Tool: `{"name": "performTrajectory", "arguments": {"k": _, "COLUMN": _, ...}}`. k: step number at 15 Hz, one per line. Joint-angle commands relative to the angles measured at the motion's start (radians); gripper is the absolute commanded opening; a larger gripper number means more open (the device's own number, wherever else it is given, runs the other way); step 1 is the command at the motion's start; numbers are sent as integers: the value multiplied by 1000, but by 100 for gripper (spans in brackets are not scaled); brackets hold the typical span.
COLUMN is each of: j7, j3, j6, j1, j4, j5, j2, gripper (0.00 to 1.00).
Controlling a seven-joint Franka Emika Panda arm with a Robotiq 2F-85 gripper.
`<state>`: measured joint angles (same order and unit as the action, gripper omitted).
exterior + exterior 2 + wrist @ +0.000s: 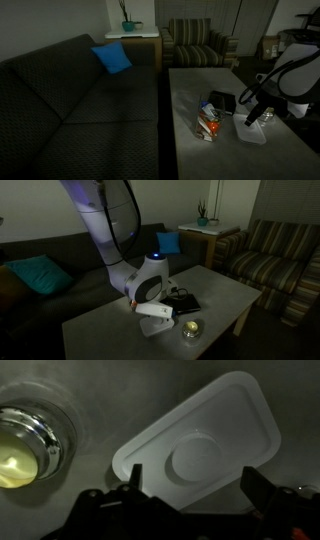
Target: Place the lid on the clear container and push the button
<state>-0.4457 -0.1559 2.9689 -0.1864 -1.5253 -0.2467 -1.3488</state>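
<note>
Spread wide, the claw (192,480) hangs over the lid (200,445), which lies flat on the table (120,400) near the small round glass jar (25,445), gripping nothing.

The lid (200,448) lies flat on the table (130,400), and the wrist view has it right in the middle. It's a pale, whitish, translucent plate with rounded corners, turned slantwise so its long side runs from lower left up to upper right. A raised round disc sits at its centre (the button, by the look of it). In an exterior view the lid (253,131) shows as a light patch on the grey tabletop. The clear container (208,121) stands upright on the same table, near the lid but not touching it, with red, orange and white showing through its see-through walls. The lid is not yet on the container.
</note>
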Motion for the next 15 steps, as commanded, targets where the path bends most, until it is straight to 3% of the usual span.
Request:
{"name": "performTrajectory", "arguments": {"k": 1, "j7": -69, "j3": -55, "j6": 45, "j1": -56, "j4": 1, "j5": -20, "j2": -44, "gripper": 100}}
{"name": "performTrajectory", "arguments": {"k": 9, "j7": -74, "j3": -61, "j6": 205, "j1": -54, "j4": 27, "j5": -100, "j2": -121, "gripper": 100}}
{"name": "performTrajectory", "arguments": {"k": 15, "j7": -35, "j3": -46, "j6": 190, "j1": -31, "j4": 8, "j5": -113, "j2": -70, "gripper": 100}}
